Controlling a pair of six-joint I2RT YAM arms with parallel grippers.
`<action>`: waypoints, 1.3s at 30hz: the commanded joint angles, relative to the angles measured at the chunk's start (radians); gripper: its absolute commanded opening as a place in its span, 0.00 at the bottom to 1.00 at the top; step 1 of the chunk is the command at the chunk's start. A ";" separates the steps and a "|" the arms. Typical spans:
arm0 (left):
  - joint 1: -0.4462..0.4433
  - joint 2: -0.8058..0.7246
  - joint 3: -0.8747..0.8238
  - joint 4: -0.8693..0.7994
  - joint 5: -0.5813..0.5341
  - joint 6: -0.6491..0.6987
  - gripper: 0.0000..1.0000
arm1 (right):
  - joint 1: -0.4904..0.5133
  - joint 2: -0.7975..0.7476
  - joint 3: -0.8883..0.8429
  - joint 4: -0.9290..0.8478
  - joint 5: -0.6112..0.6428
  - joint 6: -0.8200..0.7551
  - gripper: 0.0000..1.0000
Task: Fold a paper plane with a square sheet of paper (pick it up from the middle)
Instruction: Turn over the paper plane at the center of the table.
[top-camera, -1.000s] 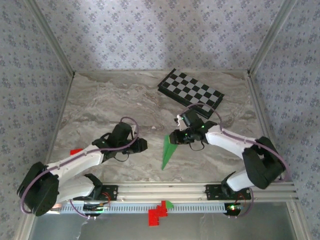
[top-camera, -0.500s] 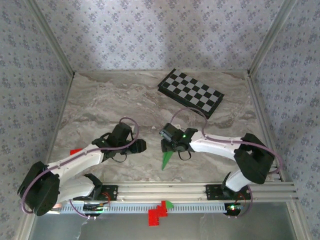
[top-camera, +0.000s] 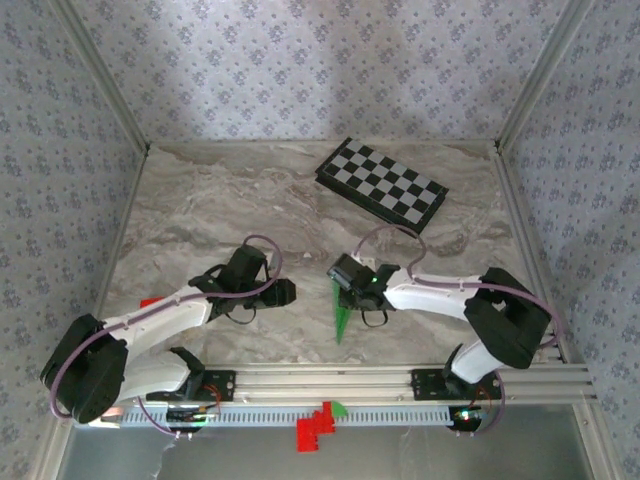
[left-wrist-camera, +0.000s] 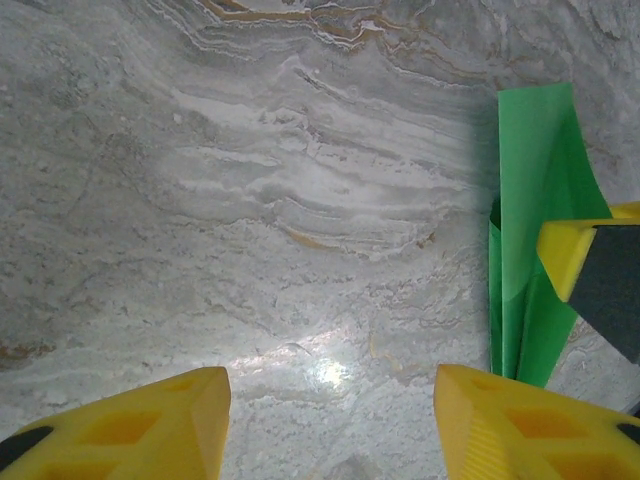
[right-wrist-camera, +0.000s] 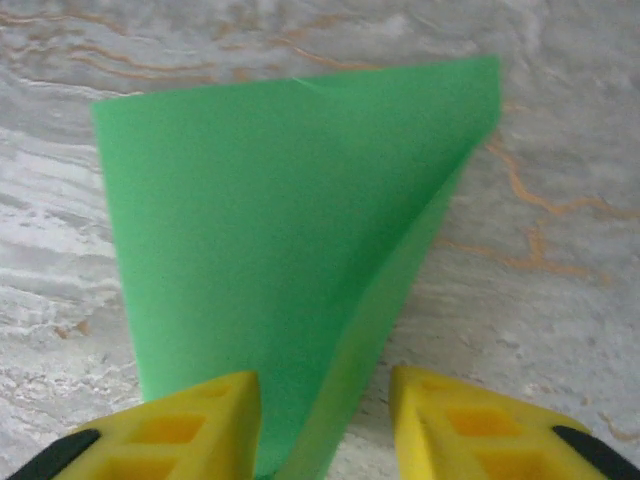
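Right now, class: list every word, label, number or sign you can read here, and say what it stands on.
None can be read. The green paper is plain, the checkerboard carries only squares, and the wallpaper only a floral pattern.

Soft, even overhead light. A small glare spot marks the surface (left-wrist-camera: 250, 200) in the left wrist view; the paper plane (right-wrist-camera: 280, 250) looks slightly blurred in the right wrist view.

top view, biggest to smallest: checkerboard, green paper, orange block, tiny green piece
1. checkerboard
2. green paper
3. orange block and tiny green piece: both small and about alike, so not ranked
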 joint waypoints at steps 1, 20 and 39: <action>-0.013 0.014 0.032 0.019 0.017 0.000 0.56 | -0.019 -0.065 -0.059 0.056 -0.024 0.057 0.34; -0.019 0.068 0.074 0.088 0.026 -0.114 0.60 | -0.052 -0.099 -0.195 0.580 -0.265 0.036 0.00; -0.019 0.159 0.093 0.133 0.089 -0.116 0.65 | -0.085 0.072 -0.232 0.764 -0.327 0.055 0.04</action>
